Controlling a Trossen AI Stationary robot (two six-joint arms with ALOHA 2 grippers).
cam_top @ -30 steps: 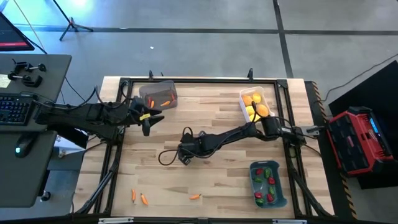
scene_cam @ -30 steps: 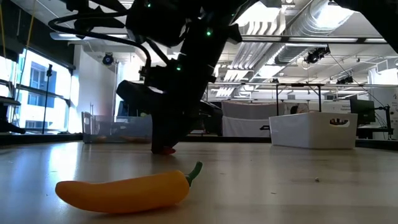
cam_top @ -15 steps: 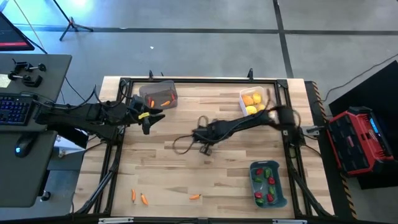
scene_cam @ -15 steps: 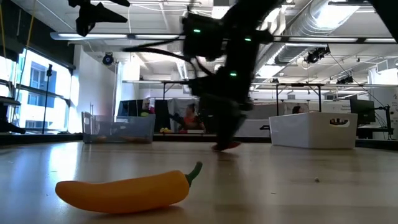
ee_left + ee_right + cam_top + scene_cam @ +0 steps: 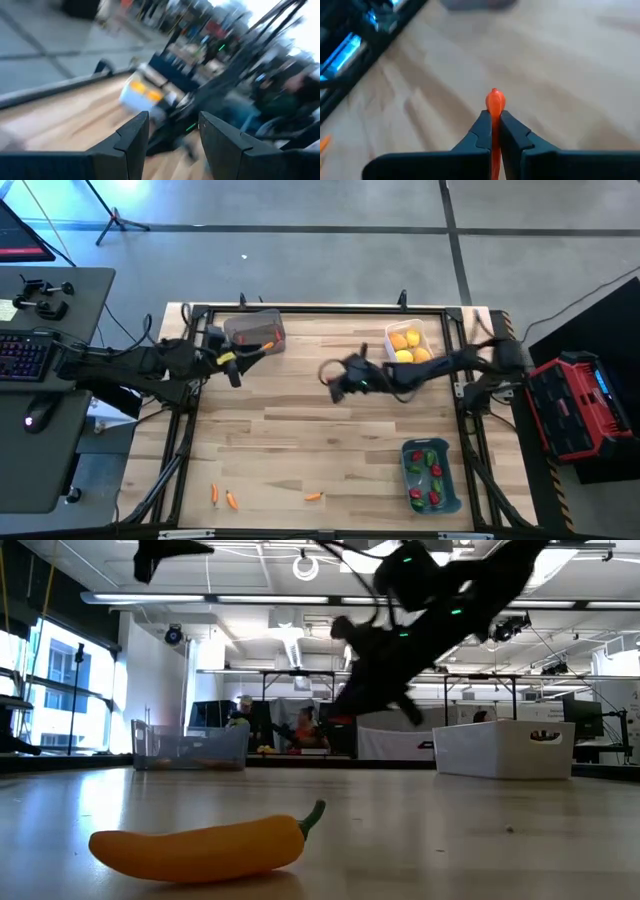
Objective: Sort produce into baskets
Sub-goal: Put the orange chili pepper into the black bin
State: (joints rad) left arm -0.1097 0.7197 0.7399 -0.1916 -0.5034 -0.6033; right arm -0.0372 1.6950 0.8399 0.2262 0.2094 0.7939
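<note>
Here the wooden bench (image 5: 300, 440) carries three baskets, and the white basket (image 5: 407, 344) at its far edge serves as the landmark. It holds yellow-orange fruits (image 5: 401, 340). Well to its left along the same far edge stands the clear grey basket (image 5: 254, 332) with small orange pieces inside. Toward the near edge from the white basket, well apart, sits the blue-grey basket (image 5: 431, 475) holding red and green peppers (image 5: 430, 472).

The right pincer (image 5: 340, 383) hangs above the bench just left of the white basket, its jaws clamped on a small orange-red pepper (image 5: 495, 101) whose tip pokes out between the fingers. The left pincer (image 5: 243, 358) waits beside the clear grey basket, its fingers (image 5: 134, 135) standing apart with nothing between them.

Far from the white basket, along the near edge, lie three tiny orange pieces (image 5: 231, 500); one shows close in the low view as a yellow-orange pepper (image 5: 200, 846) with a green stem.
</note>
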